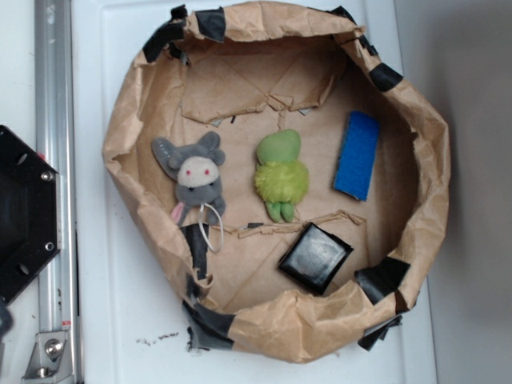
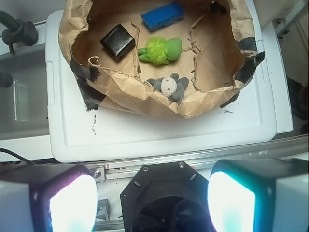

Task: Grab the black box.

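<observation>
- Your gripper [image 2: 152, 193] hangs wide open, holding nothing, well back from the paper bowl [image 1: 416, 120].
- The black box [image 1: 315, 257] lies flat near the wall; you risk snagging the paper or pads slipping off its glossy edges.

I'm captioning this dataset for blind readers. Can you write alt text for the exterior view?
Top-down view of a brown paper nest, edged with black tape, holding four things: a glossy black box near the bottom, a grey plush mouse, a green plush toy, and a blue sponge at right. No gripper appears in this view.
</observation>
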Robot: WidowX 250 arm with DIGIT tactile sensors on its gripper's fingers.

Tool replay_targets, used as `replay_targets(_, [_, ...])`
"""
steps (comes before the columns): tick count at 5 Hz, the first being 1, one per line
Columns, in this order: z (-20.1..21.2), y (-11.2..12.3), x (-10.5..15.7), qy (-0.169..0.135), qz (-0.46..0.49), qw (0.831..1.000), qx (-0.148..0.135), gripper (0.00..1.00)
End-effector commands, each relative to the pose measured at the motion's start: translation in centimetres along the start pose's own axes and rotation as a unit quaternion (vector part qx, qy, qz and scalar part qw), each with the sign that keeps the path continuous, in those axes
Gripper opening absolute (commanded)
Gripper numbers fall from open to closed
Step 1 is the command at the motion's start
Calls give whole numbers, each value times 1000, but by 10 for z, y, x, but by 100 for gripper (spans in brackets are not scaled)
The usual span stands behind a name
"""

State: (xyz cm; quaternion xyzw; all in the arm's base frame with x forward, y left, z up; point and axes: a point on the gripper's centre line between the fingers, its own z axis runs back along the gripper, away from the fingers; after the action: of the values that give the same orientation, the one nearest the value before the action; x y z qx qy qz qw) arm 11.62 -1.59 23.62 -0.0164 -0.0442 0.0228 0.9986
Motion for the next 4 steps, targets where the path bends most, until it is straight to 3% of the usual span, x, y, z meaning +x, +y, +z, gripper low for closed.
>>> replay_targets(1, [0,0,0,0,0,1000,0,100])
replay_targets(2, [-1,9,45,-11,-14,1000,2,100])
replay_targets(3, [-3,17,79,-17,-11,999,25,100])
replay_targets(4, [-23,23,109,-9,-59,998,10,100])
